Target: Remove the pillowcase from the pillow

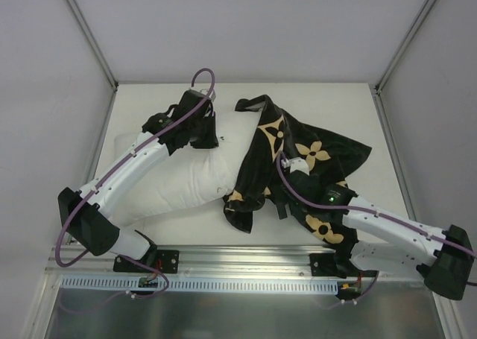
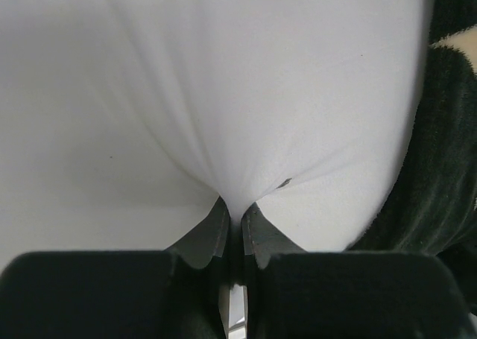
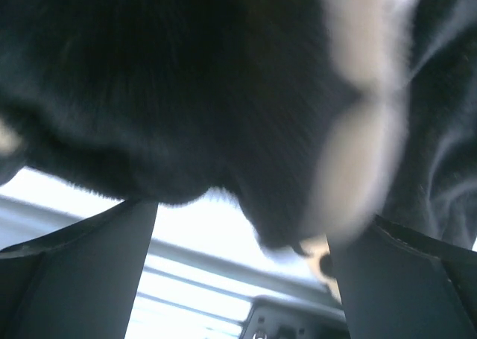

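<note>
While the left gripper [image 1: 207, 134] pinches the pillow [image 1: 186, 179] near its far edge, the pillow lies with its right part held up off the table [image 1: 350, 100]. Its long axis runs left to right, tipped a little so that the right end sits farther from the arm bases. Its left end is bare and white. Its right end goes under the pillowcase [image 1: 313, 149].

Seen from the left wrist, the left gripper [image 2: 238, 208] has its jaws closed tight on a drawn-up fold of the pillow [image 2: 246, 78]. Creases fan away from the pinch, and the pillowcase [image 2: 440, 168] shows dark along the right edge.

Across the pillow's right end the pillowcase sits bunched in a band running from far to near. From there it spreads rightward over the table in loose folds, with tan flowers facing up. One pointed flap hangs toward the near edge of the table, just beside the pillow's near edge.

Over those folds the right gripper [image 1: 287, 164] sits low in the black cloth. In its wrist view the right gripper [image 3: 257, 216] has its jaws wide apart. A blurred lobe of the pillowcase [image 3: 149, 93] droops between them and is not clamped.
</note>
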Available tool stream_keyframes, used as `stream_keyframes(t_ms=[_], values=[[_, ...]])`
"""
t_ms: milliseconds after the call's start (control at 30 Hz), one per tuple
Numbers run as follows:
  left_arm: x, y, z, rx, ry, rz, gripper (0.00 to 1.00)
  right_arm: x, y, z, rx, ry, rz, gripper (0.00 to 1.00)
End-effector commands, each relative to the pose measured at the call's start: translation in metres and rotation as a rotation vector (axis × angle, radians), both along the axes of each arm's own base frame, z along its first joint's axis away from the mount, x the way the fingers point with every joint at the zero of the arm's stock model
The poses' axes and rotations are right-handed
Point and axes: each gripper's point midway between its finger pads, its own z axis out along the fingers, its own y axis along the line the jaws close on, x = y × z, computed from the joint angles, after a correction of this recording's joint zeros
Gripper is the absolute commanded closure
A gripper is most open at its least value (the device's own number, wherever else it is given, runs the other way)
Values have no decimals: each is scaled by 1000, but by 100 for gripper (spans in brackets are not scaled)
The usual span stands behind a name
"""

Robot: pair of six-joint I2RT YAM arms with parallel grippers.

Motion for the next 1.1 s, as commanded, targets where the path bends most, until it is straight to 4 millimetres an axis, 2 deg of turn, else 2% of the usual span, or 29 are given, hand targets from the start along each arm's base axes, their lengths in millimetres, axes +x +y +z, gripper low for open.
stream_keyframes(t_ms=[0,100,167,200,267,333,367,400,433,500,533,600,633,733,867,967,1000,1067], values=[[2,-10,45,-129,-123,-19,100,27,12,-14,-63,-89,10,5],[-2,-7,49,-132,-138,-24,100,43,-10,-24,-212,-136,-95,8],[-4,-4,53,-130,-152,-28,100,47,-26,-27,-277,-125,-158,55],[-4,-2,52,-124,-154,-30,100,51,-33,-23,-286,-140,-217,99],[-8,5,55,-123,-167,-21,100,53,-52,-18,-305,-146,-292,99],[-7,20,61,-125,-186,14,100,56,-70,1,-255,-198,-376,99],[-6,26,62,-125,-189,27,100,58,-90,11,-260,-216,-449,99],[-2,39,63,-122,-195,66,100,59,-99,22,-234,-241,-490,99],[-4,47,68,-130,-205,81,100,61,-115,46,-161,-300,-558,99],[-2,62,72,-133,-216,120,100,60,-130,71,-87,-359,-612,99],[0,74,76,-133,-228,154,100,58,-144,96,-23,-424,-663,99],[0,87,82,-134,-245,191,100,54,-153,114,11,-456,-687,99],[3,98,84,-132,-250,223,100,53,-162,129,24,-483,-717,99],[4,112,90,-130,-265,262,100,50,-171,133,-18,-464,-738,99],[7,136,100,-120,-290,327,100,52,-181,125,-81,-424,-778,99],[6,153,107,-112,-303,377,100,51,-195,127,-97,-417,-837,99],[5,158,109,-111,-309,390,100,51,-207,134,-111,-425,-884,99],[6,169,113,-105,-318,425,100,49,-217,146,-100,-442,-928,99]])
